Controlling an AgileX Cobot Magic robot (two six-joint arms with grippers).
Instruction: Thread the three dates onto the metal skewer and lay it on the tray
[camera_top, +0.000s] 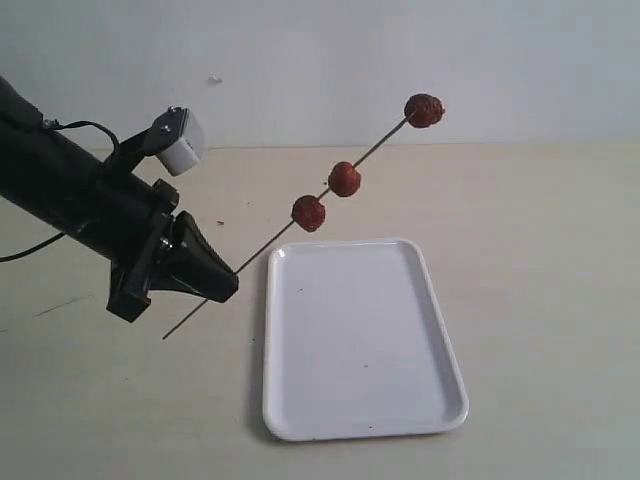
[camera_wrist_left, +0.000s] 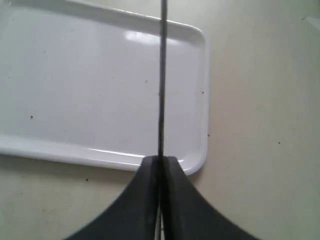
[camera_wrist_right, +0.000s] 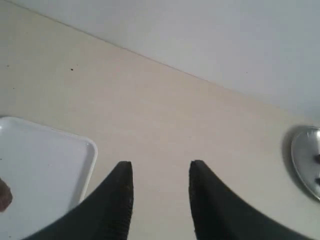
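My left gripper (camera_top: 228, 281) is shut on the metal skewer (camera_top: 270, 245), held slanting up to the right above the table. Three dates sit threaded on it: one (camera_top: 309, 213) lowest, one (camera_top: 345, 179) in the middle, one (camera_top: 424, 110) at the tip. The white tray (camera_top: 360, 400) lies below and right of the gripper, with nothing on it. In the left wrist view the skewer (camera_wrist_left: 162, 75) runs straight out from the closed gripper (camera_wrist_left: 160, 159) over the tray (camera_wrist_left: 75, 75). My right gripper (camera_wrist_right: 161, 170) is open over bare table, with the tray's corner (camera_wrist_right: 45, 165) beside it.
The table is pale beige with a white wall behind. A round shiny metal object (camera_wrist_right: 307, 160) lies at the edge of the right wrist view. A dark reddish bit (camera_wrist_right: 4, 195) shows at the edge over the tray there.
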